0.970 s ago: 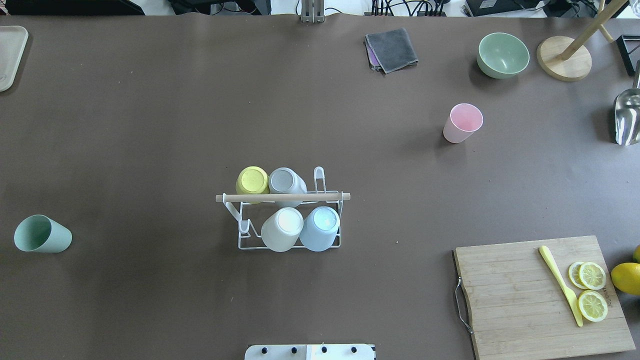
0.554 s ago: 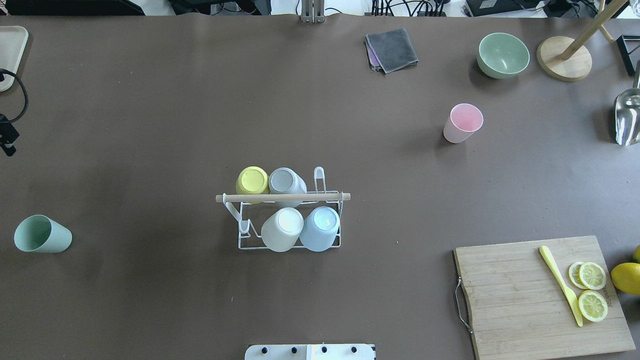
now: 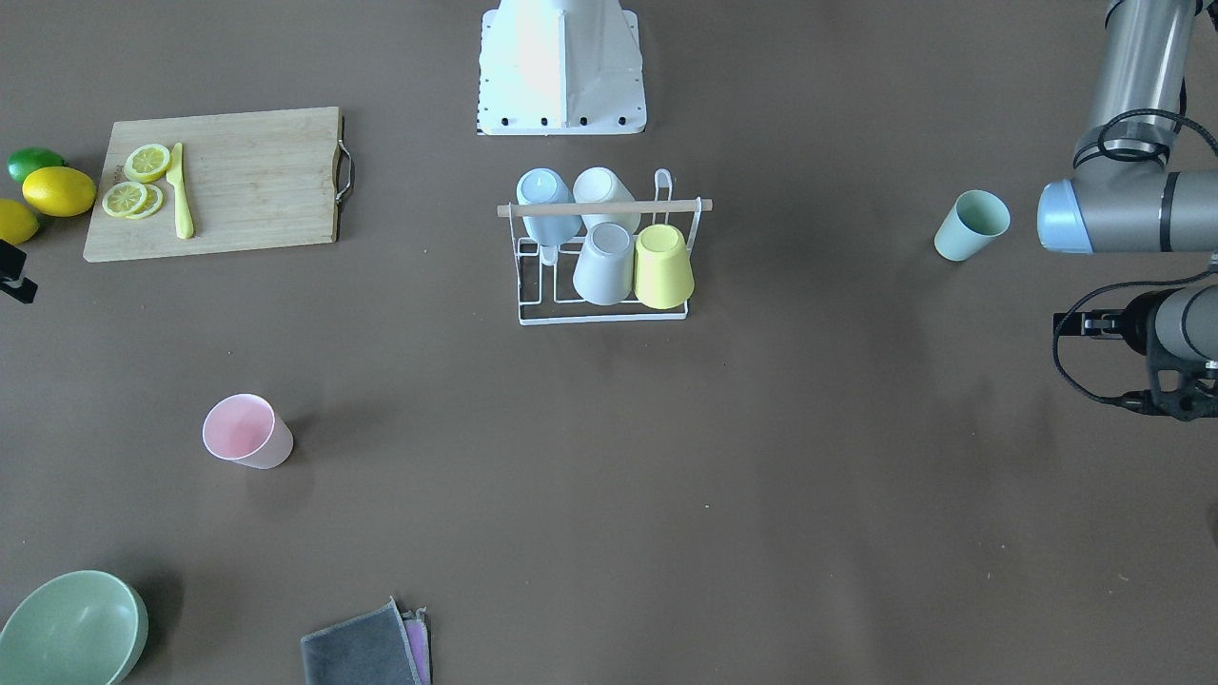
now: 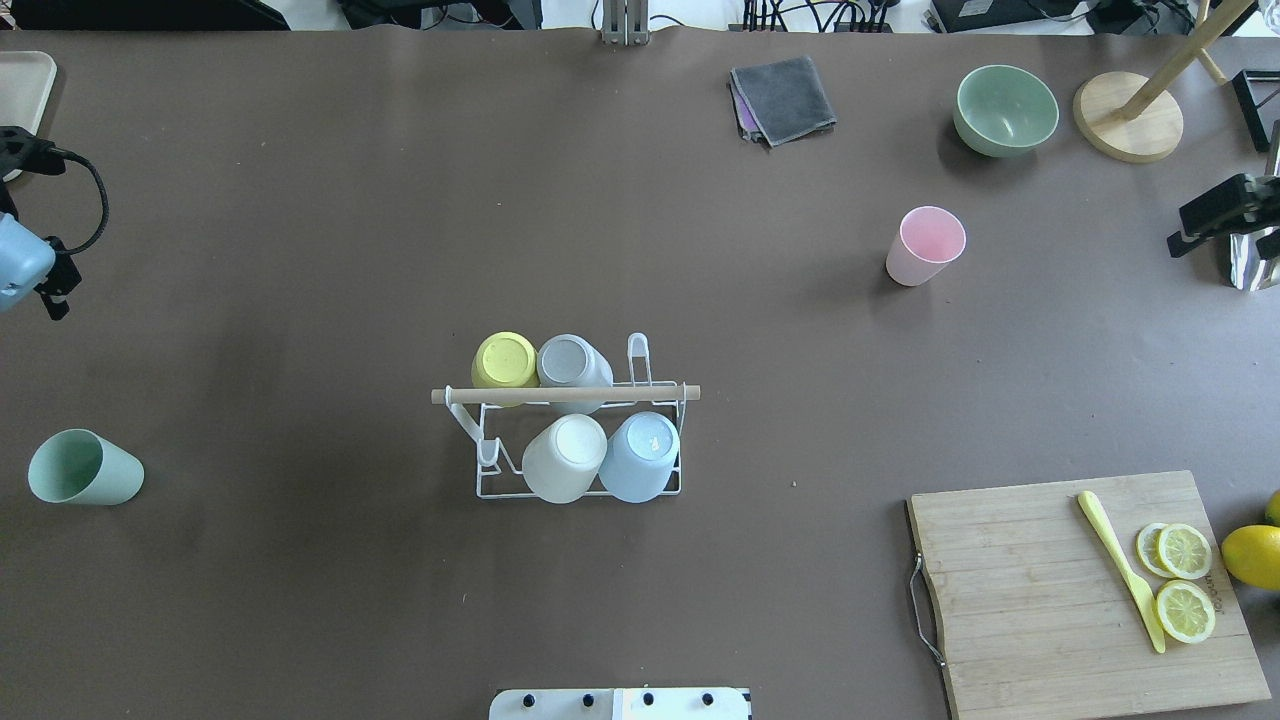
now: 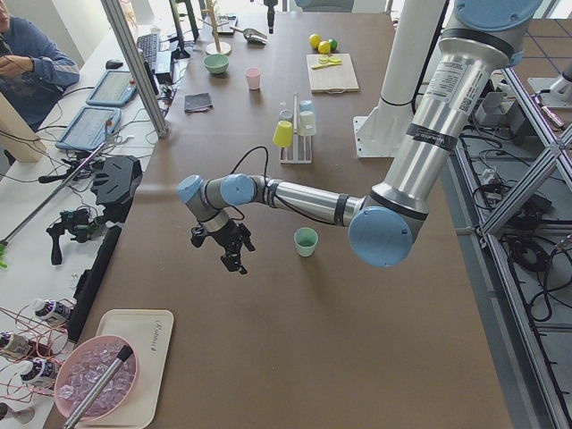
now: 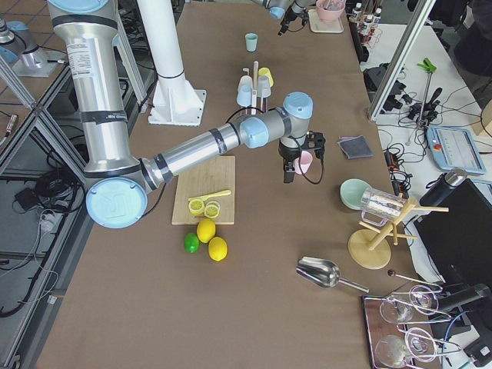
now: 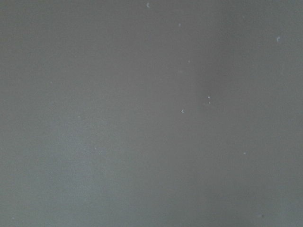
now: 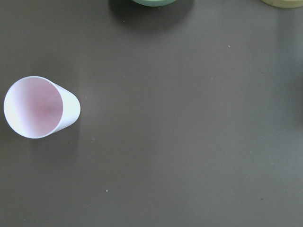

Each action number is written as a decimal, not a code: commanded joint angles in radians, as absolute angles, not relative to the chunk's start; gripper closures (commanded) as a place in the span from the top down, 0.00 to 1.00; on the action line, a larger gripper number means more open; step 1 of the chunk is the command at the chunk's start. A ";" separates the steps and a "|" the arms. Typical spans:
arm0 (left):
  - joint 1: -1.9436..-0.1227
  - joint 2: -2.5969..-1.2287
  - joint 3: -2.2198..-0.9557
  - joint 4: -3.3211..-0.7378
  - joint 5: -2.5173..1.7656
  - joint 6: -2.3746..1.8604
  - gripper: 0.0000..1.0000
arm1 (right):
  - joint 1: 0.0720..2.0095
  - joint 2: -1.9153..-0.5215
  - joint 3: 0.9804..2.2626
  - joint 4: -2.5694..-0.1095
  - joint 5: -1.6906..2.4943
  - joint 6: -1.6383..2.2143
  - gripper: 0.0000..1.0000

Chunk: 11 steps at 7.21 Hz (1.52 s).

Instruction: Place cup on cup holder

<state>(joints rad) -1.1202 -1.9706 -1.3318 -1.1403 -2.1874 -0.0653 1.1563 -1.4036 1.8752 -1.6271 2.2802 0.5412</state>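
Note:
The white wire cup holder with a wooden rod stands mid-table and holds several upturned cups; it also shows in the front-facing view. A pink cup stands upright at the far right and shows at the left of the right wrist view. A green cup stands at the left edge. My left gripper hangs over bare table beyond the green cup. My right gripper hovers to the right of the pink cup. Both are open.
A cutting board with lemon slices and a yellow knife lies near right. A green bowl, grey cloth, wooden stand and metal scoop sit along the far right. A tray is far left.
Both arms have come into the overhead view, the left from the left edge and the right from the right edge. The cups and the holder have not moved.

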 commanded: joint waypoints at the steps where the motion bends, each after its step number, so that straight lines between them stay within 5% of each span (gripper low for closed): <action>1: -1.068 -2.013 -1.308 -1.049 -2.132 -0.061 0.98 | 1.059 -1.318 1.844 -1.637 2.212 0.578 1.00; 8: -1.069 -2.108 -1.234 -0.987 -2.054 0.184 0.98 | 1.089 -0.812 1.289 -1.698 2.187 0.428 1.00; 11: -1.046 -2.149 -1.195 -0.977 -2.056 0.183 0.98 | 1.089 -0.721 1.110 -1.687 2.201 0.324 1.00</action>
